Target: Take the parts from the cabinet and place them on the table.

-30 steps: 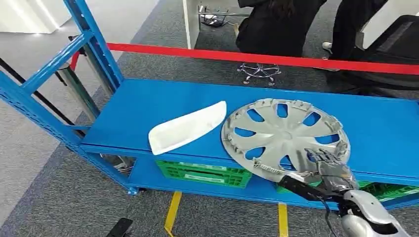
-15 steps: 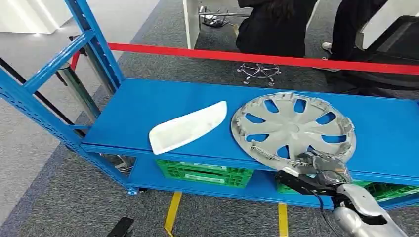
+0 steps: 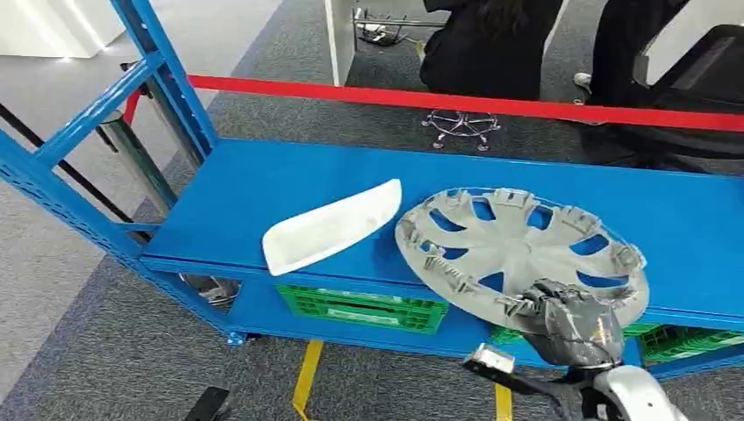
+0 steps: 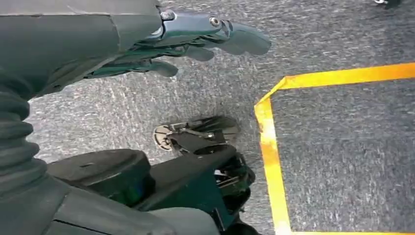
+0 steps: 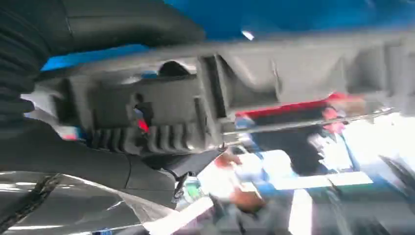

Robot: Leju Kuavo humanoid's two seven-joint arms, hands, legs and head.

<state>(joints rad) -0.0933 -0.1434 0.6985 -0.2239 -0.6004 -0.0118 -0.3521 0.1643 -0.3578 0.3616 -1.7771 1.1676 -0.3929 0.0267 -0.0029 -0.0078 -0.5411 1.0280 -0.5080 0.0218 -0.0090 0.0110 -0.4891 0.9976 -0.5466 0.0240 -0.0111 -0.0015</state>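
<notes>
one right hand [image 3: 575, 329] gripping hubcap [image 3: 518, 250] rim, fingers hidden underneath, wrist close-up blurred

I note a red barrier tape [image 3: 456, 103] stretched across grey carpet beyond the shelving. Past that tape stand a chrome star-shaped chair base [image 3: 460, 125] and a person in dark clothing [image 3: 491, 48]. Nearer than the tape, yellow floor-marking strips [image 3: 306, 375] cross the carpet.

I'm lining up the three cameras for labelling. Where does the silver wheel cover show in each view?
Head view: wheel cover tilted at the blue shelf's front edge, lower right, right hand gripping its near rim.
Right wrist view: its grey ribbed rim close up, across the picture.
Left wrist view: not in it; left hand over carpet.
Shared landmark: the blue shelf.
</notes>
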